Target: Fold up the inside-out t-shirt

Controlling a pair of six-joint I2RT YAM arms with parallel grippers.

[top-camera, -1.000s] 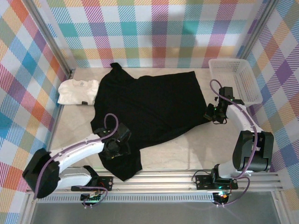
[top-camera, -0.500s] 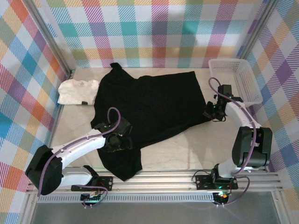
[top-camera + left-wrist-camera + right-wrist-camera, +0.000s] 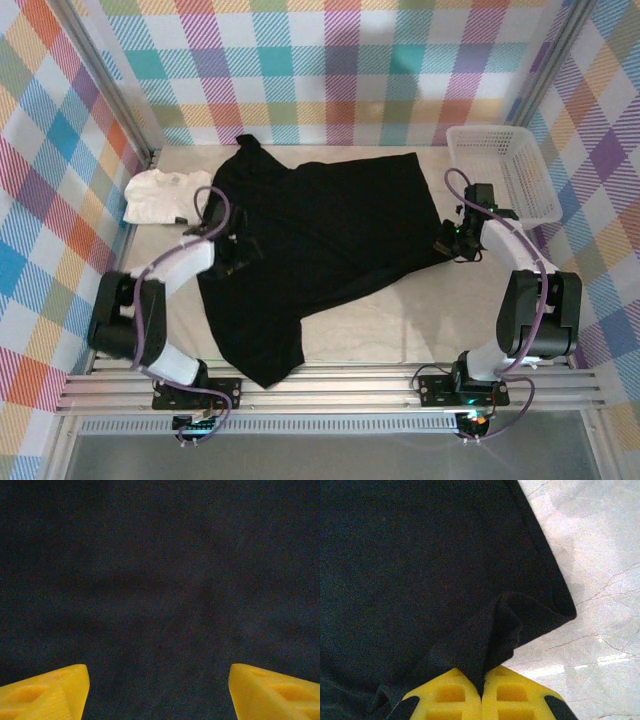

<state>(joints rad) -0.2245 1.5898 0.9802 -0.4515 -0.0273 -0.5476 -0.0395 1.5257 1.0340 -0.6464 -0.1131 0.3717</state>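
The inside-out t-shirt [image 3: 330, 225] is black and lies spread over most of the table, with one flap reaching toward the front edge. My left gripper [image 3: 238, 252] hovers over its left part. In the left wrist view the left gripper [image 3: 159, 695] is open, its yellow fingertips [image 3: 47, 695] wide apart with flat black cloth [image 3: 160, 580] below them. My right gripper [image 3: 452, 243] is at the shirt's right corner. In the right wrist view the right gripper [image 3: 481, 696] is shut on a pinched fold of the shirt [image 3: 420, 555].
A smaller white folded t-shirt [image 3: 165, 195] lies at the back left, touching the black one. A white mesh basket [image 3: 505, 170] stands at the back right. Bare marble table [image 3: 400, 320] shows in front of the shirt and beside the corner [image 3: 600, 570].
My left arm has swung from the shirt's front flap back and left to its left middle, with the jaws a little wider. The right gripper has stayed shut on the corner.
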